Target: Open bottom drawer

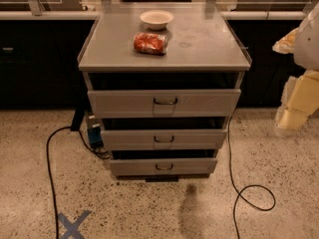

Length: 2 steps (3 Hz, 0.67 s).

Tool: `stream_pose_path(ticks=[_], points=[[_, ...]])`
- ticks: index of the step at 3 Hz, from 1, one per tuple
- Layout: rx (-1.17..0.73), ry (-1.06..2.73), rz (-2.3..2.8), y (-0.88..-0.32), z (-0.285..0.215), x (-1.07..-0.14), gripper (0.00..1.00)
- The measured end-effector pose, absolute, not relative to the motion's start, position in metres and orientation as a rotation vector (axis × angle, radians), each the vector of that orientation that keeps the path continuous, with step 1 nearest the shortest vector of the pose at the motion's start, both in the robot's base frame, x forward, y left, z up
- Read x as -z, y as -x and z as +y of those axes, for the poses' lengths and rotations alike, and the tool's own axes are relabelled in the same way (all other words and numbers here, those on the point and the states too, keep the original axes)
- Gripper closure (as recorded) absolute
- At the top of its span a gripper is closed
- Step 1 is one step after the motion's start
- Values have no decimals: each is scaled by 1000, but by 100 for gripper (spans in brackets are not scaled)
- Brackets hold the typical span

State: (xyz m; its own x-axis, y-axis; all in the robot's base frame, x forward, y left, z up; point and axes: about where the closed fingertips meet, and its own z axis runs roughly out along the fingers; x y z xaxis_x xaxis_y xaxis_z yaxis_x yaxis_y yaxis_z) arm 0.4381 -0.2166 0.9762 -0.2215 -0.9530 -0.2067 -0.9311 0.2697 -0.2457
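Note:
The bottom drawer (pixel 163 166) is the lowest of three grey drawers in a metal cabinet (pixel 164 59) at the middle of the camera view. Its flat, shallow front carries a small dark loop handle (pixel 164 167). Its front sits set back a little from the two drawer fronts above it. My gripper (pixel 294 113) shows as pale yellow and white parts at the right edge, well to the right of the cabinet and above the bottom drawer's height. It touches nothing.
The mid-sized drawer (pixel 163 139) and the tall top drawer (pixel 164 102) sit above. A white bowl (pixel 156 19) and a red crushed can (pixel 150 43) lie on the cabinet top. Black cables (pixel 249 193) run over the speckled floor on both sides. A blue tape X (pixel 74 224) marks the floor.

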Motion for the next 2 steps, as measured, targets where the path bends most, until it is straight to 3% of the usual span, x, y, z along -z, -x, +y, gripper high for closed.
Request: stream_pose_path(ticks=[2], points=[[77,1748,2218,-429,-219,-957,0]])
